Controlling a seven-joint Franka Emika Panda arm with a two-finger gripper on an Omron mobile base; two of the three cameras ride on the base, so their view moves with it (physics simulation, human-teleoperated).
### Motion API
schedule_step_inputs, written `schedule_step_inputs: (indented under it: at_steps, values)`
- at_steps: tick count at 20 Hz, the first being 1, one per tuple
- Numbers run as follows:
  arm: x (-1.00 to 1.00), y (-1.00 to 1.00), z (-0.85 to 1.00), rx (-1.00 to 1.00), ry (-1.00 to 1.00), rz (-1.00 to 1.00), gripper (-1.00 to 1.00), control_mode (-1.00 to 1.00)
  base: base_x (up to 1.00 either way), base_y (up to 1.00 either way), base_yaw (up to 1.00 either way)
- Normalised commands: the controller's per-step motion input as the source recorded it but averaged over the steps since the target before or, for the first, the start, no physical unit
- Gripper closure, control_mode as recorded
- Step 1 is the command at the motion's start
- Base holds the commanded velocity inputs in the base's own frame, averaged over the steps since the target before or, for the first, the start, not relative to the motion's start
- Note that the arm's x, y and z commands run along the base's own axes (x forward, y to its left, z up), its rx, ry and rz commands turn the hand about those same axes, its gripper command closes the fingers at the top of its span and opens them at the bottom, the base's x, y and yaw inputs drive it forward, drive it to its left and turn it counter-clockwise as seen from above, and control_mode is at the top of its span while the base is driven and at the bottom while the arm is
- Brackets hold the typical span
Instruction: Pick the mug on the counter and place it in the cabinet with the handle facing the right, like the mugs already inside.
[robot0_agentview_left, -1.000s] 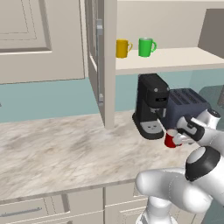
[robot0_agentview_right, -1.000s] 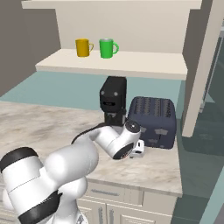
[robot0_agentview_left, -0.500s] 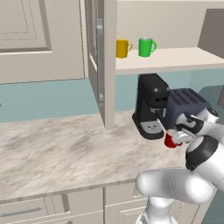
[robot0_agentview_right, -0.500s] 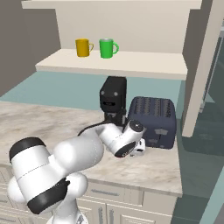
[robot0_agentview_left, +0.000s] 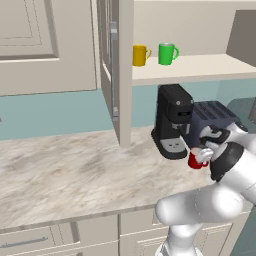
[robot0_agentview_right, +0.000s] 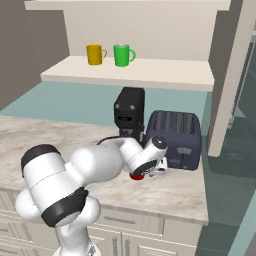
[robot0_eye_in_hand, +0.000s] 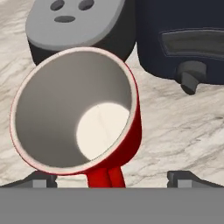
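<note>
The red mug (robot0_eye_in_hand: 83, 118) stood on the counter (robot0_agentview_left: 75, 175), just in front of the black coffee machine (robot0_agentview_left: 172, 120) and beside the dark toaster (robot0_agentview_right: 175, 137). In the hand view it lay very close under the camera, with its pale inside open to the lens and its handle (robot0_eye_in_hand: 105, 177) pointing down between the two finger tips. The gripper (robot0_agentview_left: 206, 150) was right at the mug, probably lowered so to take it by the handle or the rim. The tips stood wide apart on both sides of the handle, and I judged that they had not closed on anything.

The coffee machine and the toaster were very near behind the mug, so there was little room for the fingers on that side. Above, the cabinet (robot0_agentview_left: 117, 75) was open, and the yellow mug (robot0_agentview_right: 95, 54) and the green mug (robot0_agentview_right: 121, 55) stood on its shelf (robot0_agentview_right: 165, 72) with handles to the right. Free shelf was beside the green mug.
</note>
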Motion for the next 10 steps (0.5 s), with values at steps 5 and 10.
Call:
schedule_step_inputs:
  at_steps: [5,10]
  values:
    - [0.17,-0.02,-0.22,0.00,0.00,0.05,-1.00,-1.00,0.00,0.00,0.00]
    - [0.19,0.00,-0.23,0.01,0.00,0.05,-1.00,-1.00,0.00,0.00,0.00]
